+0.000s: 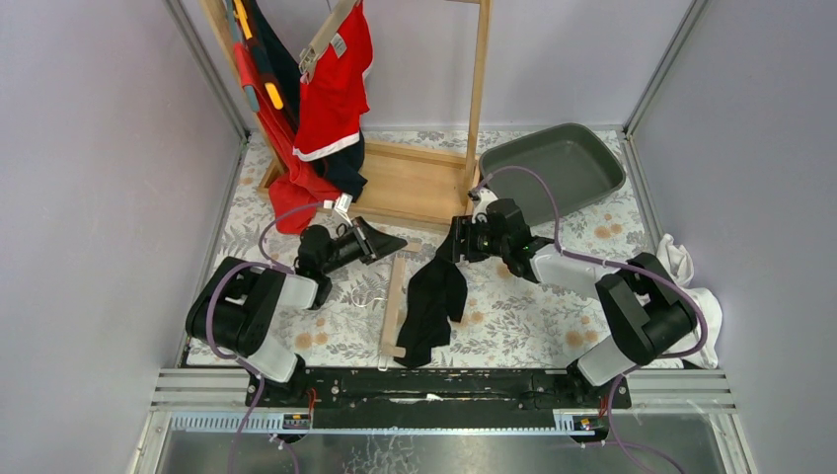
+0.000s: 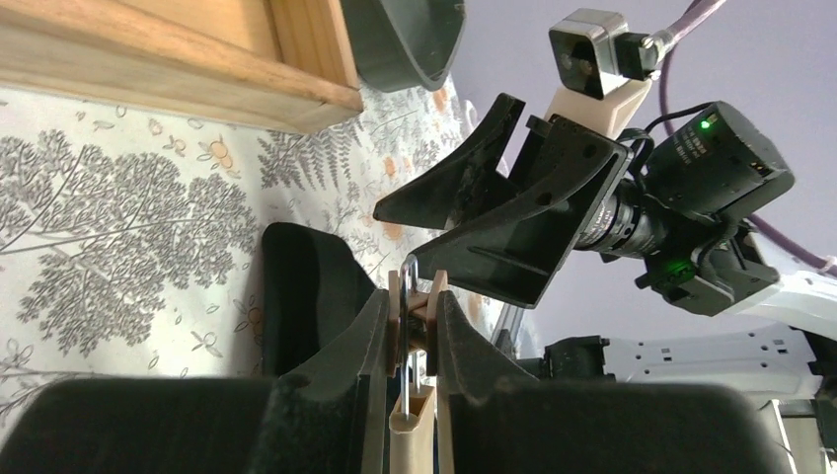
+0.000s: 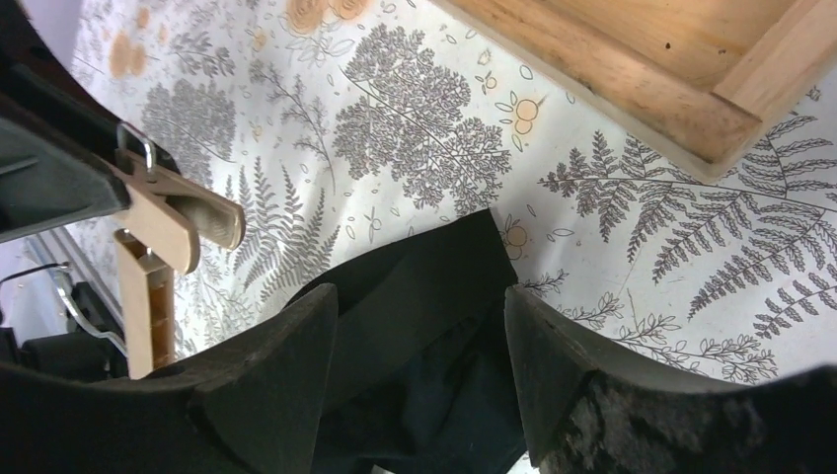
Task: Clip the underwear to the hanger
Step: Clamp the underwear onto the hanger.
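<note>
The left hand (image 2: 415, 301) pinches the clip (image 2: 437, 288) of the wooden hanger (image 1: 394, 306) tight between its fingers, while the right hand (image 3: 419, 316), spread wide, hovers directly over black underwear (image 1: 432, 296) lying on the fern-print surface (image 1: 513, 316).

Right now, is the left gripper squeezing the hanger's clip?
Yes, the left wrist view shows the left gripper shut on the clip, pressing both its wooden sides.

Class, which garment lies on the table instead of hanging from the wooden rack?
The black underwear, beside the wooden hanger; the red garments hang from the rack.
</note>
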Available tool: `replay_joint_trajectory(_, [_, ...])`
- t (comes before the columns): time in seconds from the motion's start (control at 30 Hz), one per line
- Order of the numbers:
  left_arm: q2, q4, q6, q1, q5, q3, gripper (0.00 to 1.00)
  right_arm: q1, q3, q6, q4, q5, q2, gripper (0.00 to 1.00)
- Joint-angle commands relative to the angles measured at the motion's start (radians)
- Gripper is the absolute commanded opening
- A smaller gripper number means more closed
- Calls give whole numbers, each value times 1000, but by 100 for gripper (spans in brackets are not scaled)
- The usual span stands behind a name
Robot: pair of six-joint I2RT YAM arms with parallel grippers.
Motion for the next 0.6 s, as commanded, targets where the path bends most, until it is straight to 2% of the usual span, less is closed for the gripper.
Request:
replay_joint_trajectory(0.0, [-40,-146,84,3,24,-3,0,24,61,-47,-51,37,39,69])
replay_joint_trajectory(0.3, [-39,-201,118,-1,65,-8,0,25,80,-27,0,2,148,68])
replay_joint_trajectory(0.43, [-48,-223,135,-1,64,-6,0,25,88,-13,33,-44,189,62])
replay_joint_trajectory(0.5, [-45,-228,138,-1,64,-5,0,25,91,-5,45,-58,203,54])
replay_joint_trajectory(0.57, [-42,-228,138,-1,63,-3,0,25,90,-2,56,-70,208,39])
